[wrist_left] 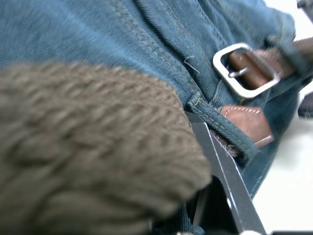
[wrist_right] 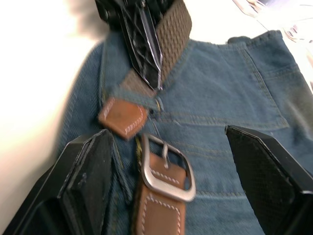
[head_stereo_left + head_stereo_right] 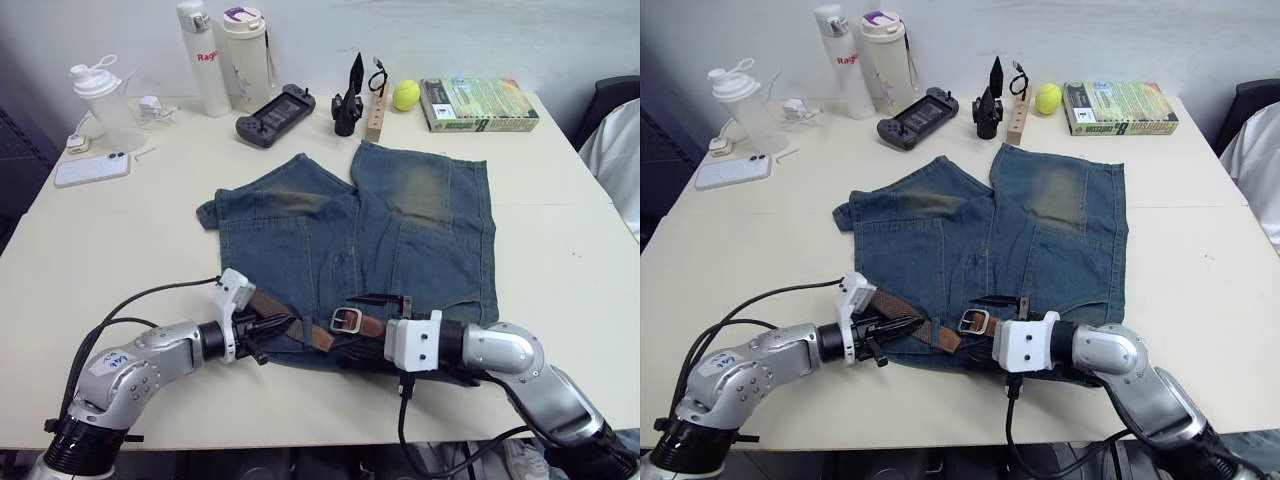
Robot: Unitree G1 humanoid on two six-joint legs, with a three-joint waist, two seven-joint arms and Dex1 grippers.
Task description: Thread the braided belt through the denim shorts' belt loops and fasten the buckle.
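Note:
The denim shorts [image 3: 400,235] lie flat on the table with the waistband at the near edge. Along the waistband runs the braided belt [image 3: 268,305]. My left gripper [image 3: 272,326] is shut on its woven strap, which looms close in the left wrist view [image 1: 88,147]. The tan tip [image 2: 122,116] pokes out from under a belt loop [image 2: 134,95], just short of the silver buckle [image 2: 166,169]. My right gripper [image 2: 166,132] is open, with one finger on either side of the buckle [image 3: 345,320] and nothing held.
Along the table's far edge stand two bottles [image 3: 205,55], a shaker [image 3: 100,95], a phone [image 3: 92,168], a game controller [image 3: 275,113], a black tool [image 3: 348,100], a wooden block [image 3: 376,115], a tennis ball [image 3: 406,95] and a book [image 3: 478,104]. White cloth [image 3: 615,150] shows at right.

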